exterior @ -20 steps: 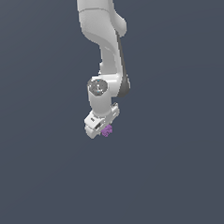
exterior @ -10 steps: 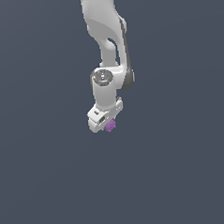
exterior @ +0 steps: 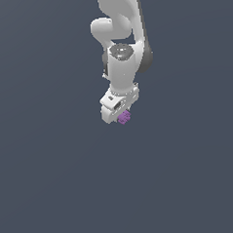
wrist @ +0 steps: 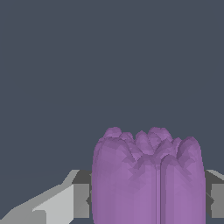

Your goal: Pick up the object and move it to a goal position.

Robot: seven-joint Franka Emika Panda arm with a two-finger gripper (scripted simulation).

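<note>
gripper (exterior: 121,114) clamped on purple object (wrist: 148,177), object at fingertips; carry step; next: transport to goal, unseen.

Exterior view: set well back from the object (exterior: 124,117), facing arm (exterior: 122,64) and gripper (exterior: 119,108). Wrist view: right against the object (wrist: 148,179), fingers (wrist: 81,197) flanking it. Shared: object, gripper.
</note>
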